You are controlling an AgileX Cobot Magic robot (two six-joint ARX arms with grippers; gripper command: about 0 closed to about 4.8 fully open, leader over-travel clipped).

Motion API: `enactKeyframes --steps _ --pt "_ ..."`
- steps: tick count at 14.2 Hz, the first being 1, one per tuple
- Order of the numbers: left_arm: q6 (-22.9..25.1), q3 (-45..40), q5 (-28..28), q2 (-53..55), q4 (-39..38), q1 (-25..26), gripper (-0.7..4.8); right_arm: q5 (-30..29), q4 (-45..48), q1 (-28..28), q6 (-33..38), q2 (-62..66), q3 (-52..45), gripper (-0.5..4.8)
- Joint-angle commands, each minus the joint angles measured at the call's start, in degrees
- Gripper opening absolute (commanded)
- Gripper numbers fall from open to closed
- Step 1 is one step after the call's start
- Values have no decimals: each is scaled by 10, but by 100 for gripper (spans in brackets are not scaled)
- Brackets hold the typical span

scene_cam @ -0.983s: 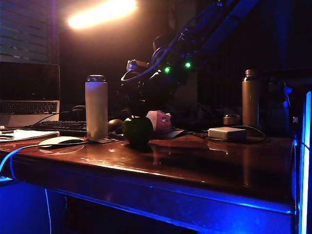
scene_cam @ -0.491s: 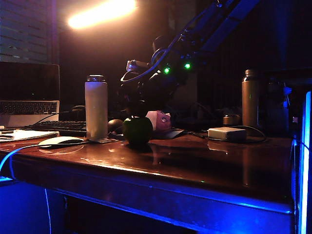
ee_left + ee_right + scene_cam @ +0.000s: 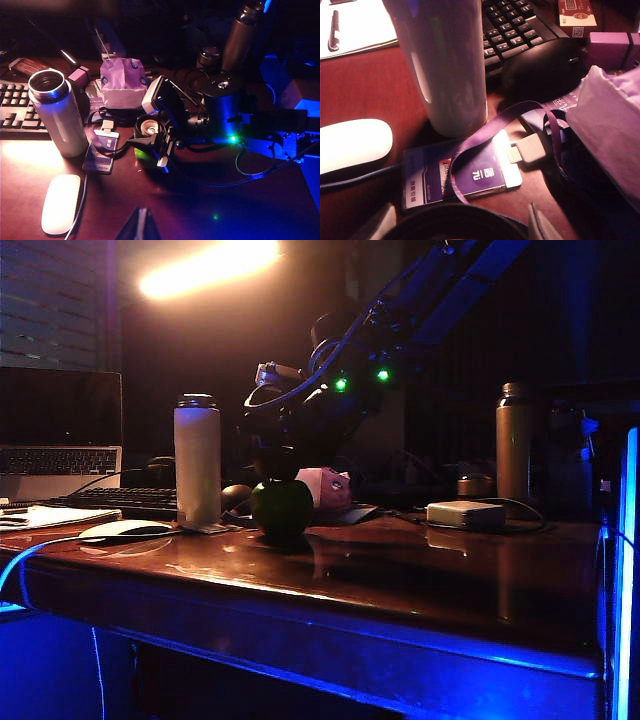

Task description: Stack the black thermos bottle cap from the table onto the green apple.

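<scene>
Centrally in the exterior view, the right gripper [image 3: 275, 462] hangs directly over the green apple [image 3: 282, 508], which sits on the glossy wooden counter [image 3: 420, 570] just left of the frame's middle. Its two fingers stand apart around the black thermos bottle cap [image 3: 275, 466], a dark squat shape just above the apple's top; whether the cap touches the apple cannot be told in the dim light. In the left wrist view the cap [image 3: 150, 129] appears near the centre of the frame, open side up with a pale inside, held within the right gripper [image 3: 152, 131], and a sliver of the apple [image 3: 141, 153] shows green beneath it. The right wrist view shows the cap's dark rim [image 3: 455, 220] along the bottom edge between the two fingertips [image 3: 377, 222]. A white thermos bottle [image 3: 197, 462] stands upright left of the apple, with a white mouse [image 3: 124, 530] nearer the left edge and a keyboard [image 3: 125, 500] behind. The left gripper [image 3: 139, 225] shows at the bottom edge of its own view, well apart from the apple, its fingers drawn together to a point.
</scene>
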Motion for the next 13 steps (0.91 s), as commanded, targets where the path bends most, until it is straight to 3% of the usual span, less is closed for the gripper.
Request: enactKeyframes --steps 1,4,6,8,10,11,13 --pt "2 2 2 -2 9 0 3 8 -2 2 0 1 2 279" --pt "2 2 2 -2 12 0 3 9 -1 2 -13 1 2 344" --pt "2 2 2 -2 12 0 3 10 -1 2 -13 1 2 348" --pt "2 2 2 -1 12 0 3 10 1 2 -13 0 2 405" --pt "2 2 2 -1 12 0 3 9 1 2 -13 0 2 413" --pt "2 2 2 -1 12 0 3 9 1 2 -13 -1 2 471" --pt "2 2 2 -1 17 0 3 9 3 2 -13 -2 2 479"
